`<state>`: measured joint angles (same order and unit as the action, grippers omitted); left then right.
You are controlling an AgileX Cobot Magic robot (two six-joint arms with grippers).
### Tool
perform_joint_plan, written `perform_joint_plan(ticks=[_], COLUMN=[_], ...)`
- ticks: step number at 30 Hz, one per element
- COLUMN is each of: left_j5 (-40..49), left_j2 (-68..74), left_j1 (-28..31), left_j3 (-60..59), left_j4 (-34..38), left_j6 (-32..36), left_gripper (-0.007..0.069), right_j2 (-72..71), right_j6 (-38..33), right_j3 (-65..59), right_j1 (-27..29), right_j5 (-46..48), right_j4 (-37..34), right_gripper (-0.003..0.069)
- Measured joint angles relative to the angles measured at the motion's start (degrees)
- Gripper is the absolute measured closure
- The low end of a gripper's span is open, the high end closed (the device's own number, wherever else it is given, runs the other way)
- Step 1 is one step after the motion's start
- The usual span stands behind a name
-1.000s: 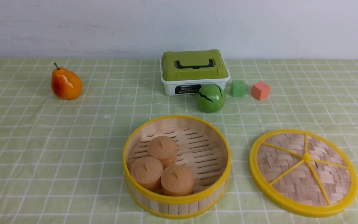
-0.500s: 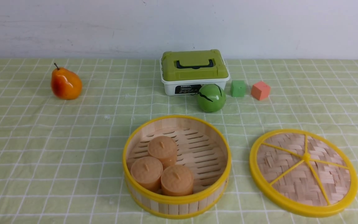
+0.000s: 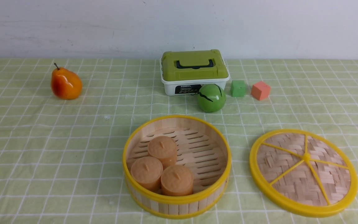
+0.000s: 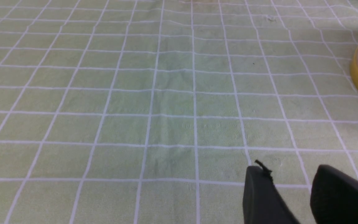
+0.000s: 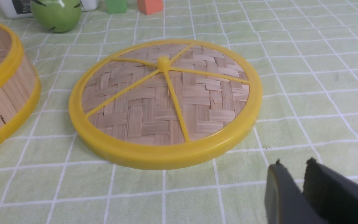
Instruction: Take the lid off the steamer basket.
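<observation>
While nothing on the table [image 3: 57, 149] has shifted from the earlier frames, the steamer basket [image 3: 176, 199] sits open near the table's near edge, around its middle, with three buns [image 3: 146, 173] clustered inside at the left. The lid [image 3: 303, 172] lies flat beside it, knob up, toward the near right corner, apart from the basket. The left gripper [image 4: 286, 174] stands with its fingers apart and holds nothing; the right gripper [image 5: 294, 166] shows a narrow gap between its fingertips, also with nothing in it. Beyond the basket lie the green ball [image 3: 211, 98], the green cube [image 3: 238, 88], the red cube [image 3: 260, 90] and, toward the far left corner, the pear [image 3: 66, 83]. The green-lidded box [image 3: 194, 73] stands close to the far edge, behind the ball.
</observation>
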<state>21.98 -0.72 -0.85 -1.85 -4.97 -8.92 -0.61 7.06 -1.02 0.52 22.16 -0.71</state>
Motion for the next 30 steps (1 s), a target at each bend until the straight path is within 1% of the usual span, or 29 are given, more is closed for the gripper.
perform_joint_plan(ticks=[30], left_j5=[0.0], left_j2=[0.0], left_j1=[0.0], left_j3=[0.0], left_j4=[0.0], left_j6=[0.0], left_gripper=[0.0386], right_j2=[0.0], right_j6=[0.0], right_j3=[0.0], right_j1=[0.0], right_j5=[0.0], right_j4=[0.0], right_gripper=[0.054])
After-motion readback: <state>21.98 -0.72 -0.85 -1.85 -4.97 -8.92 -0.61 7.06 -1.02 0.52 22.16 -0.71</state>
